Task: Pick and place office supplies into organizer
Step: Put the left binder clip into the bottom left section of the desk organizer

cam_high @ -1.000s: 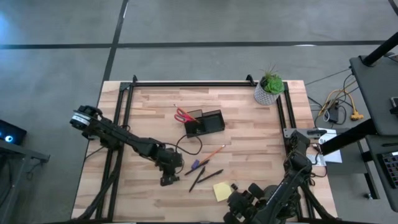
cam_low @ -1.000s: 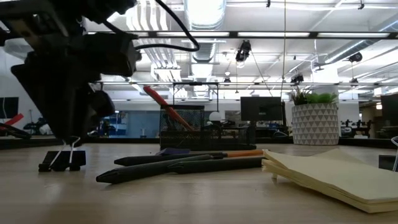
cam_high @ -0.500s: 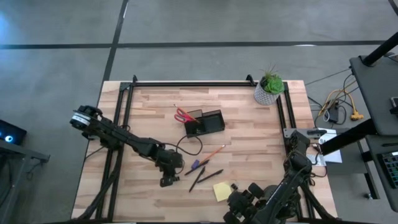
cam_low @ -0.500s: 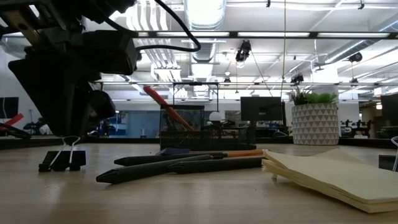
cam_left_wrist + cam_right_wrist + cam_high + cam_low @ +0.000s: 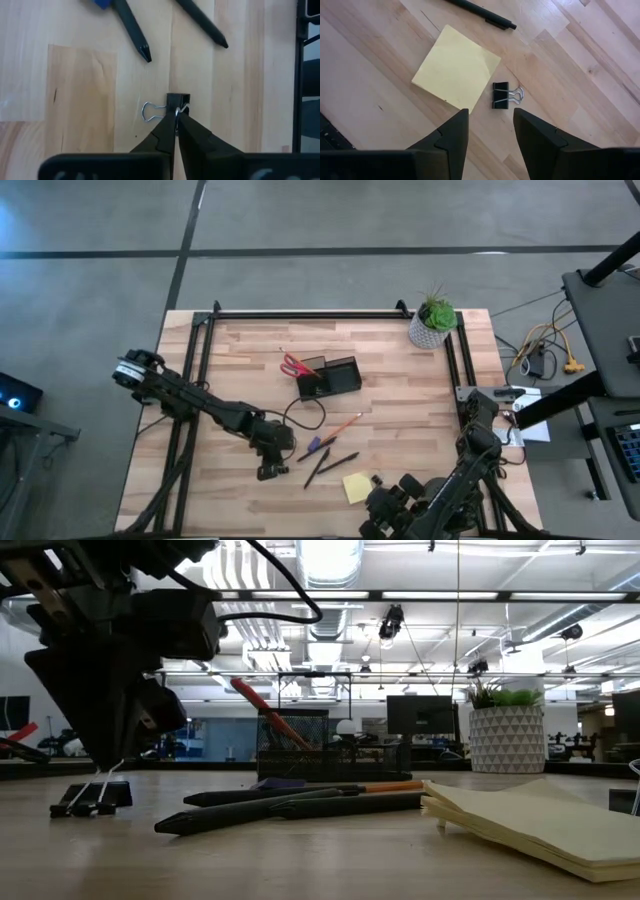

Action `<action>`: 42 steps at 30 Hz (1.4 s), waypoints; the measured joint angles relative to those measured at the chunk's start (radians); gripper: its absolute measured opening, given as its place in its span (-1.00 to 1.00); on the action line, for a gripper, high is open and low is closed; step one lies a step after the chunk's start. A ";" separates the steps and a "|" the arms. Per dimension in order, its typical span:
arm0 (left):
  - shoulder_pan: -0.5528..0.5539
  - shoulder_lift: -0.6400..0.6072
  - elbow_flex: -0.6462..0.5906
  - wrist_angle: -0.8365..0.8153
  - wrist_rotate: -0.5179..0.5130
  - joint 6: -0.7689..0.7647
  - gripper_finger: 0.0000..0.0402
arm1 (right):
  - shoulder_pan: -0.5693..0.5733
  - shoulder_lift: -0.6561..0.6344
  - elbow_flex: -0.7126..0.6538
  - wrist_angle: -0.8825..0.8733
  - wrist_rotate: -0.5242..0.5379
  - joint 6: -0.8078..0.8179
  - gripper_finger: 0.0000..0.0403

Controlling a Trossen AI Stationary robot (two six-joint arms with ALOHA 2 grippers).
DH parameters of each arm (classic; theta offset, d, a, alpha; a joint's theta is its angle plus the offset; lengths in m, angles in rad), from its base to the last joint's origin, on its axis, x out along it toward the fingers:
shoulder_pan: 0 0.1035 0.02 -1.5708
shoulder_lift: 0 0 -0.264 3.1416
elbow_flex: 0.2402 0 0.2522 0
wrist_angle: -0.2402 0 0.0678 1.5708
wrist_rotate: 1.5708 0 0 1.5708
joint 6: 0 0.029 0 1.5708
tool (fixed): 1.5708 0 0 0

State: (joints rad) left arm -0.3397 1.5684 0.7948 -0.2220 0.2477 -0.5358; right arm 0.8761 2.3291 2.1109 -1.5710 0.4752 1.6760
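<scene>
A small black binder clip (image 5: 178, 98) lies on the wood table left of the pens, and my left gripper (image 5: 176, 119) is shut on it; the low view shows the same clip (image 5: 90, 800) under that gripper (image 5: 105, 765). The black organizer (image 5: 330, 377) stands mid-table with the red-handled scissors (image 5: 293, 365) leaning in its left end. An orange pencil (image 5: 345, 423), a purple-tipped pen (image 5: 315, 443) and two dark pens (image 5: 328, 466) lie between them. My right gripper (image 5: 490, 117) hangs open above the yellow sticky-note pad (image 5: 456, 67) and a second binder clip (image 5: 500, 95). My left gripper pinches one of the binder clip's wire handles (image 5: 182, 108) between its two fingertips, right beside the black body. The fingers point down from above. The other wire handle (image 5: 150, 111) lies free to the side. The clip's body (image 5: 95, 799) sits low at the table, slightly tipped.
A green plant in a white pot (image 5: 432, 322) stands at the far right corner. A black frame rail (image 5: 300, 313) runs round the table's far and side edges. Bare wood lies left of my left gripper and in front of the organizer.
My left gripper has shut its fingertips on the binder clip's wire handle. In the low view the clip has shifted a little and tipped from lying flat. My right gripper has kept still.
</scene>
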 joint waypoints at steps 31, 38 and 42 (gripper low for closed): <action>0.067 -0.042 0.116 -0.201 -0.099 0.124 -0.96 | -0.005 0.000 -0.017 0.001 0.012 0.027 -0.25; 0.070 0.016 0.114 -0.155 -0.085 0.125 -0.55 | -0.006 0.000 -0.019 0.000 0.015 0.042 -0.25; 0.077 0.029 0.114 -0.146 -0.040 0.155 -0.34 | -0.006 0.000 -0.019 0.001 0.015 0.046 -0.25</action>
State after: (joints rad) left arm -0.2623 1.5974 0.9092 -0.3684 0.2078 -0.3804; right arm 0.8703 2.3291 2.0922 -1.5703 0.4900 1.7222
